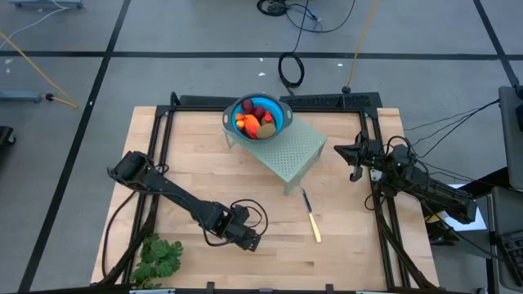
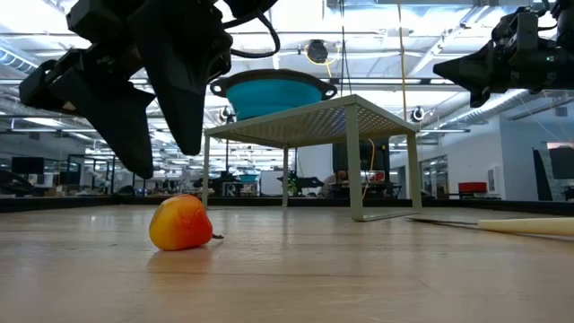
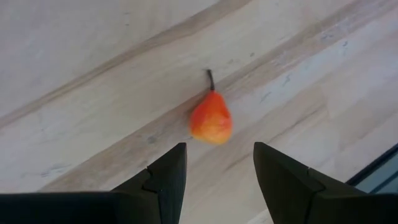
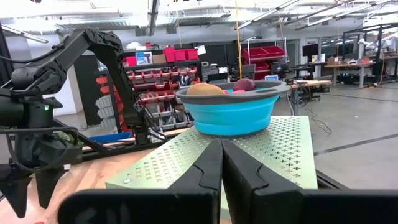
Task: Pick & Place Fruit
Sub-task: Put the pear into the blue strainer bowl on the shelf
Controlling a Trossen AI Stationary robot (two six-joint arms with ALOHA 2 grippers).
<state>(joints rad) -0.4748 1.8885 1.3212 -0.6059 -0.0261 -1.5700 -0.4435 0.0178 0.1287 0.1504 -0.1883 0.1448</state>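
Hovering just above the small orange-red pear-shaped toy fruit (image 3: 211, 119) on the pale wooden desk (image 1: 343, 245), the left gripper (image 3: 214, 171) holds its fingers (image 3: 166, 175) half open, touching nothing; the right gripper's (image 4: 221, 165) are pressed together, empty.

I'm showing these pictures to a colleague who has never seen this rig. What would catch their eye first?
Probably the small orange-red pear lying alone on the bare wooden table, with the left gripper poised open just above it. Next, the blue bowl heaped with fruit, set on a pale green perforated stand at the table's far edge. The right gripper waits shut at the right side.
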